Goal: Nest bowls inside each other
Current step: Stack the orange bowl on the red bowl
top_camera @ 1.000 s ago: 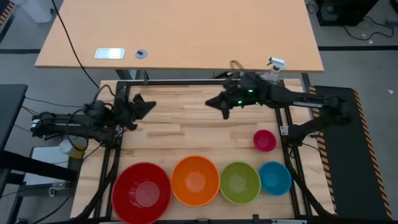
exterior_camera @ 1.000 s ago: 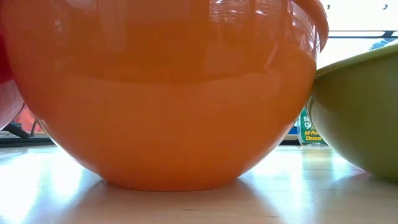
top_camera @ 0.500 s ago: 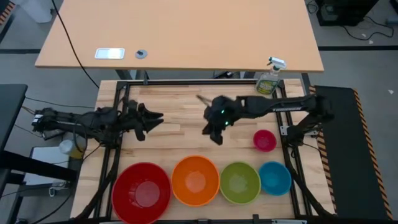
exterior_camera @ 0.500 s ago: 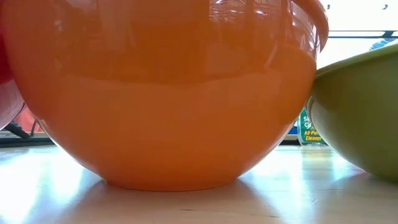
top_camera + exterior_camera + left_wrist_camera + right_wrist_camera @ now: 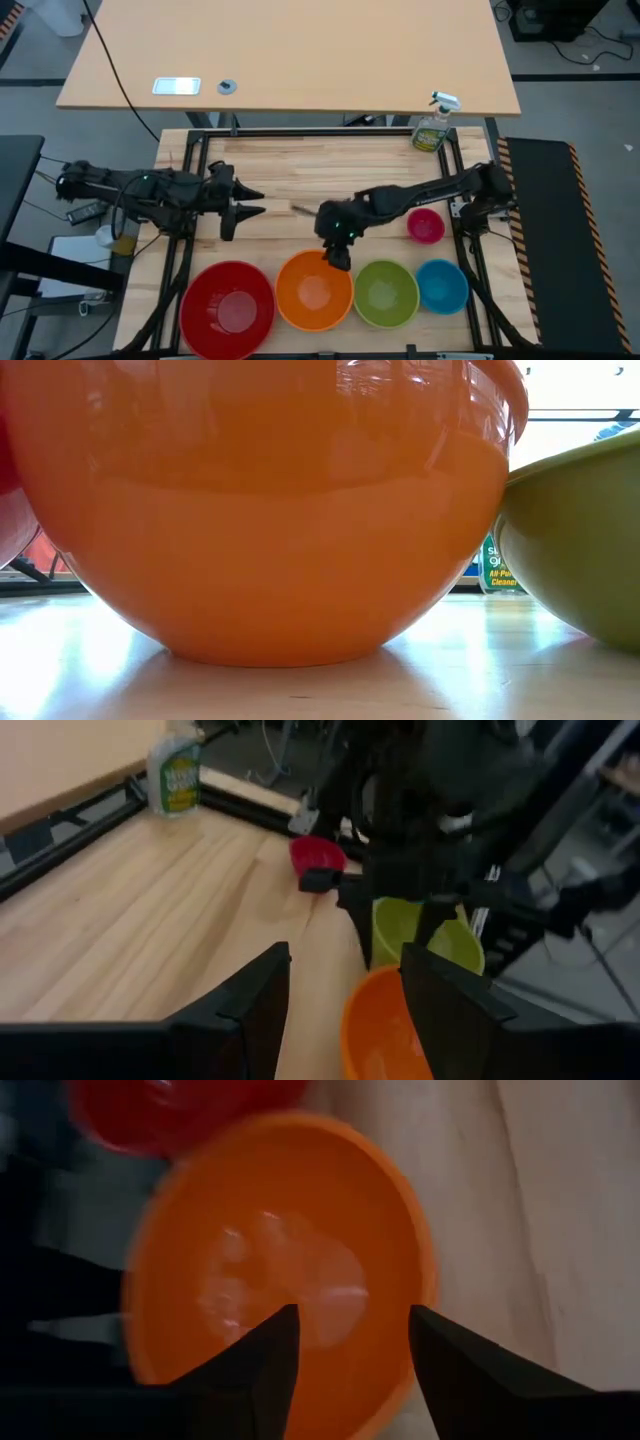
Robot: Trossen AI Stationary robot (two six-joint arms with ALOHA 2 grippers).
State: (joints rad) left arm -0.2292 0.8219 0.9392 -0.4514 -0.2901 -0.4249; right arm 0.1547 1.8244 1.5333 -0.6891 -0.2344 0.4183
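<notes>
Four bowls stand in a row along the table's near edge on their round bases: red (image 5: 227,305), orange (image 5: 314,290), green (image 5: 387,293) and blue (image 5: 441,284). The small pink bowl (image 5: 425,225) sits alone behind the blue one. My right gripper (image 5: 337,258) hangs open, tilted down over the orange bowl's far rim (image 5: 400,1200), touching nothing. My left gripper (image 5: 255,203) stands open over the table's left middle, pointing toward the right arm, with nothing between its fingers (image 5: 345,965).
A green spray bottle (image 5: 432,130) stands at the table's far right corner. Black frame rails (image 5: 190,230) run along the table's sides. Bare wood (image 5: 290,170) lies between the arms and the far edge. In the low view the orange bowl (image 5: 270,510) fills most of the picture.
My right gripper has swung from the far middle of the table toward the near edge and down, tipping its fingers downward, and now hangs over the orange bowl. My left gripper has shifted a little toward the near edge, levelled out and opened. The bowls have stayed put.
</notes>
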